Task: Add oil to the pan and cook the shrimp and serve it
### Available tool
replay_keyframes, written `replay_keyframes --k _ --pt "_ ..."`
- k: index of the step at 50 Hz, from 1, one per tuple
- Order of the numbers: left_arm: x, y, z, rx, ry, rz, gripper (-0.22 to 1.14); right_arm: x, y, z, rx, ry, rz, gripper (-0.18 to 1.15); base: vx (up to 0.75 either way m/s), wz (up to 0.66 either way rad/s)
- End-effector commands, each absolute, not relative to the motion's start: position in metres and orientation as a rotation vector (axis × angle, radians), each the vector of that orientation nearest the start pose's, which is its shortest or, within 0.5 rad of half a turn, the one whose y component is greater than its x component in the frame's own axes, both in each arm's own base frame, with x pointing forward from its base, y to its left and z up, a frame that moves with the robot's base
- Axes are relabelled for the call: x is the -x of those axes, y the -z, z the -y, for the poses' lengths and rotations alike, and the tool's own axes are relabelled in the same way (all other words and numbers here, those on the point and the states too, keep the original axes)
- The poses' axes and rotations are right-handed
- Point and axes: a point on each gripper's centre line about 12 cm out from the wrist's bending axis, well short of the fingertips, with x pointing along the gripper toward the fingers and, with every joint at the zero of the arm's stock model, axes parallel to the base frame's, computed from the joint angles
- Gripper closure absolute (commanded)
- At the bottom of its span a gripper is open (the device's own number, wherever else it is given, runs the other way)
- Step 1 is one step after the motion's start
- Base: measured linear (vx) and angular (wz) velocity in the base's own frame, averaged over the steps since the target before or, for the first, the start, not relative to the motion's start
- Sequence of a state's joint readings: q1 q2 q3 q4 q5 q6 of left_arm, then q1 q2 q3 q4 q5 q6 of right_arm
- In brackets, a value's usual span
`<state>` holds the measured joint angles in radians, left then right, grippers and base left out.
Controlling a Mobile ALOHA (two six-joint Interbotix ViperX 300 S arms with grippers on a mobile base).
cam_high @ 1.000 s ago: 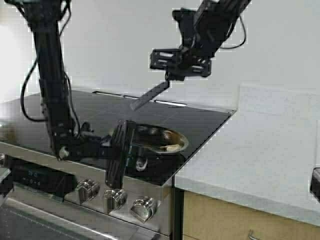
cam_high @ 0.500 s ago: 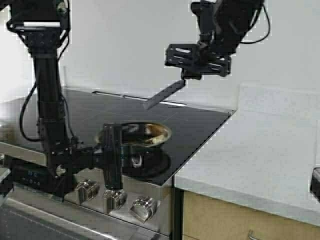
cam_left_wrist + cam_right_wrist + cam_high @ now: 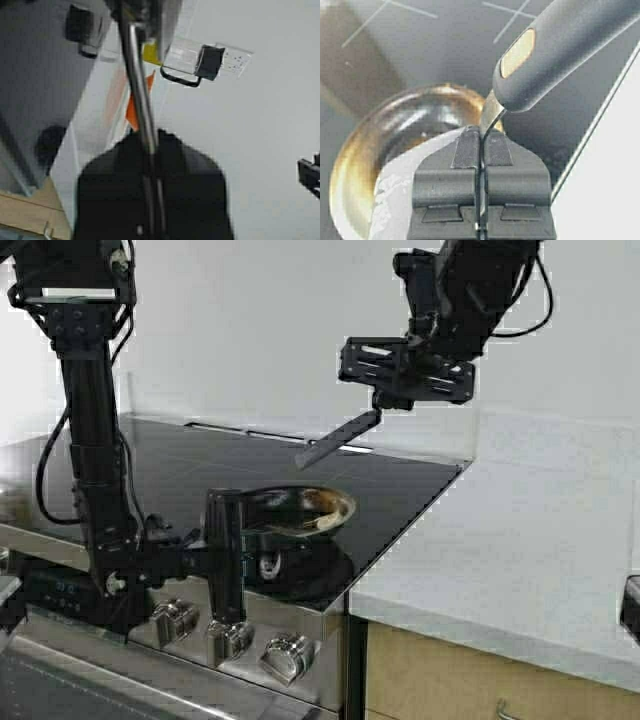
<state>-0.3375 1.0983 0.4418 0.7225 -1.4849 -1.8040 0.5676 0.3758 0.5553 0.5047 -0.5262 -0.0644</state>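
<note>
My left gripper [image 3: 255, 545] [image 3: 152, 145] is shut on the metal handle of the pan [image 3: 297, 512] and holds it just over the black cooktop [image 3: 400, 490], near the front edge. A small pale shrimp [image 3: 328, 523] lies at the pan's right rim. My right gripper [image 3: 378, 412] [image 3: 481, 131] hangs high above the pan [image 3: 395, 145], shut on the thin metal neck of a grey-handled spatula [image 3: 335, 437] [image 3: 560, 45] that slants down to the left. The oil [image 3: 151, 52] shows yellow in its clear jug [image 3: 200, 60], beyond the pan in the left wrist view.
Three stove knobs [image 3: 230, 635] line the front panel below the pan. A white counter [image 3: 500, 550] adjoins the cooktop on the right, with a wooden cabinet below. An orange object [image 3: 132, 107] sits on the counter in the left wrist view.
The left arm drew the pan left, then eased it back right a little. The right gripper moved right with the spatula.
</note>
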Motion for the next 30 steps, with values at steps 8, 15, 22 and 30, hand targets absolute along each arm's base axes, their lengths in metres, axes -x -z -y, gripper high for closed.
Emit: replay_keyframes --k 8,15,22,30 --pt "-0.3575 0.0676 0.2087 1.534 0.736 -0.933 0.90 -0.3961 -0.1181 -0.2179 -0.217 -0.236 -0.409 0.90 0.00 0.00" --pt "-0.3595 0.0649 0.2093 1.531 0.743 -0.927 0.89 -0.3961 -0.1181 -0.2179 -0.217 -0.236 -0.409 0.90 0.00 0.00" --pt "-0.3602 0.0647 0.2097 1.527 0.746 -0.925 0.82 -0.3958 -0.1178 -0.2176 -0.222 -0.235 -0.410 0.90 0.00 0.00" --pt "-0.3598 0.0678 0.2088 1.516 0.724 -0.930 0.36 -0.3958 -0.1178 -0.2176 -0.229 -0.233 -0.411 0.90 0.00 0.00"
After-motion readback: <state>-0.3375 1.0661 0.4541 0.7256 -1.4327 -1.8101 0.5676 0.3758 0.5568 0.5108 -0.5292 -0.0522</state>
